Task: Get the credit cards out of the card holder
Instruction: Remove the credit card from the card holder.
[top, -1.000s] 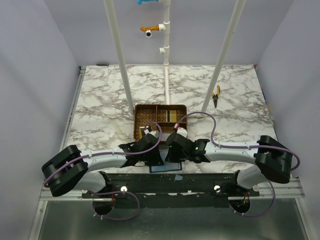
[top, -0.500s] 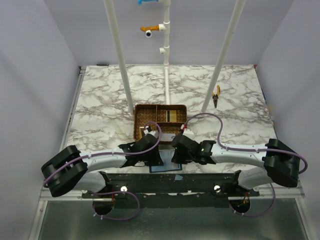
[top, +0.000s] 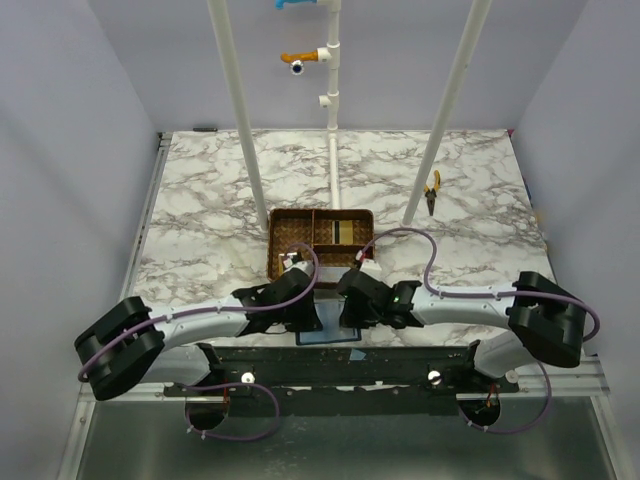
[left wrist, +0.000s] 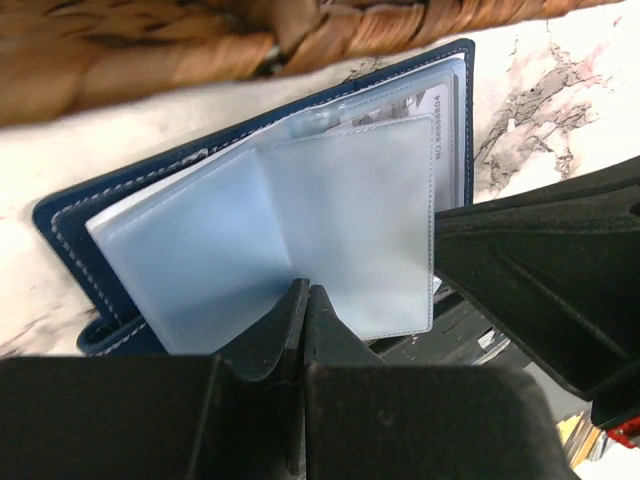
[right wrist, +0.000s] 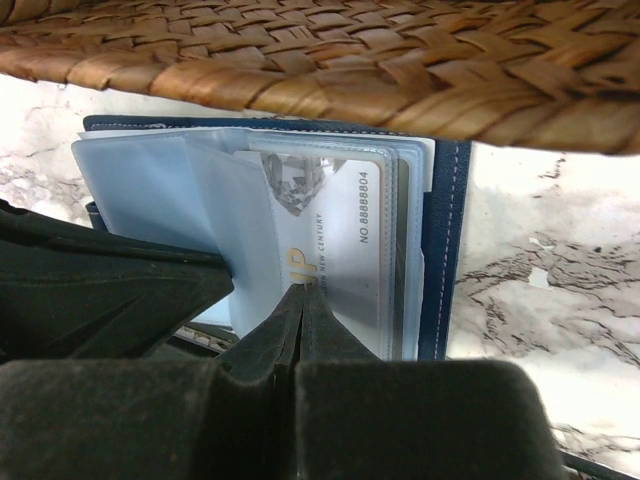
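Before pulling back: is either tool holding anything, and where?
The left tool pinches a clear sleeve of the card holder by its near edge; the right tool seems to pinch the near edge of the card-filled sleeve.

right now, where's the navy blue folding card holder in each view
top external: navy blue folding card holder low centre, mostly hidden.
left wrist: holder at centre, lying open.
right wrist: holder at centre, open.
shared landmark: brown wicker tray just beyond the holder.
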Controlling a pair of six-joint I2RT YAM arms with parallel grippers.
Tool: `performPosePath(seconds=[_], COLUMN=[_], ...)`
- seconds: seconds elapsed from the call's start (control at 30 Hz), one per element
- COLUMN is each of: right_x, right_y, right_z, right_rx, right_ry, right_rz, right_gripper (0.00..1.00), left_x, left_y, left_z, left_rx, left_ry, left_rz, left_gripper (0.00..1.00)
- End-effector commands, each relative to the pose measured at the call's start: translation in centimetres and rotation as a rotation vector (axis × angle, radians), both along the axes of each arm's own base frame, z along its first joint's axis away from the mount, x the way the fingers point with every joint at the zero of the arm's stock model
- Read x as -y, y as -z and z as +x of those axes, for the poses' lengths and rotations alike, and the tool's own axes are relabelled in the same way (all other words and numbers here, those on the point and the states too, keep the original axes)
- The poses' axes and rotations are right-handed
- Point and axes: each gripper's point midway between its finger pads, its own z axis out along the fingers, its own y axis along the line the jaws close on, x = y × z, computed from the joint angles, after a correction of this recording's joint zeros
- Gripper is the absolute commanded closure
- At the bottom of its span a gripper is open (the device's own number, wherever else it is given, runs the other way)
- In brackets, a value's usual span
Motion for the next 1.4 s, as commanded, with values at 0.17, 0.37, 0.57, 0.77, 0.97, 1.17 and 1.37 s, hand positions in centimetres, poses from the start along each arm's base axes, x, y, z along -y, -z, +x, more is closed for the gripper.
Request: performPosePath(seconds=[0.17,0.37,0.57,0.77,0.97,1.17,1.37], right_x=[-3.6,-6.0,-7.9,-6.9,-6.0,-2.3,1.4], right_y=[-1.9,-2.3,-0.5,1.7,-0.5,-2.5,-1.4], right_z=[0.5,0.9,0.8,0.6,0.9,1.1,-0.1], right_rx=[0.011,0.010,-0.009,-0.038,0.000,0.037,0.014], right_ry=[-0.075,-0.114,-0.143,-0.120,-0.088,-0.001,0.055], right_rz=[0.089,0.128,0.097,0.045,0.052,0.006,-0.051], right_gripper=[0.99,0.99,0.99,0.99,0.99,0.94,0.72], left_x=[-3.7,-5.4,-6.1,-5.4,-2.7,-0.7,0.6], left_y=[-2.9,-3.4,-3.5,-4.3,-5.0,-5.4,-3.9], left_z=[0.4,-0.1,-0.5,-0.6,-0.6,0.0,0.2], left_rx=[0.105,0.108,0.105,0.104,0.068,0.053,0.017], left_ry=[-0.068,-0.106,-0.115,-0.098,-0.062,-0.049,-0.037], left_rz=[0.059,0.060,0.057,0.018,-0.091,-0.145,-0.149], left_gripper=[0.96,0.95,0.94,0.93,0.92,0.87,0.83])
